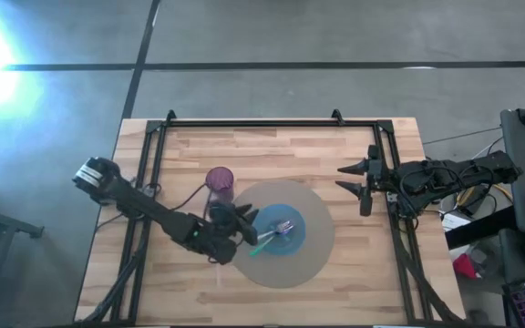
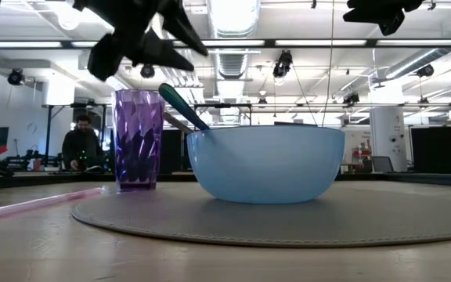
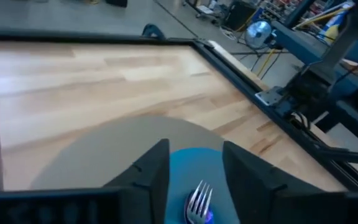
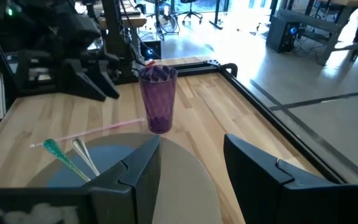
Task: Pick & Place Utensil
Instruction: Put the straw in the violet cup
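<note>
High view, left tool (image 1: 247, 225) spread above bowl (image 1: 301, 235), right tool (image 1: 357, 180) waiting apart

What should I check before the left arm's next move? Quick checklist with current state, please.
1. Utensils in the blue bowl: ok. The fork and a green-handled utensil both rest in it.
2. Left gripper free of load: ok. Fingers open above the bowl's edge, nothing between them.
3. Bowl seated on the round grey mat: ok, sits flat in the low view.
4. Purple cup clearance: cannot tell. It stands upright close beside the left arm.
5. Pink straw out of the way: ok, lying on the table beside the mat.
6. Right gripper parked: ok, open, raised near the table's right side.
</note>
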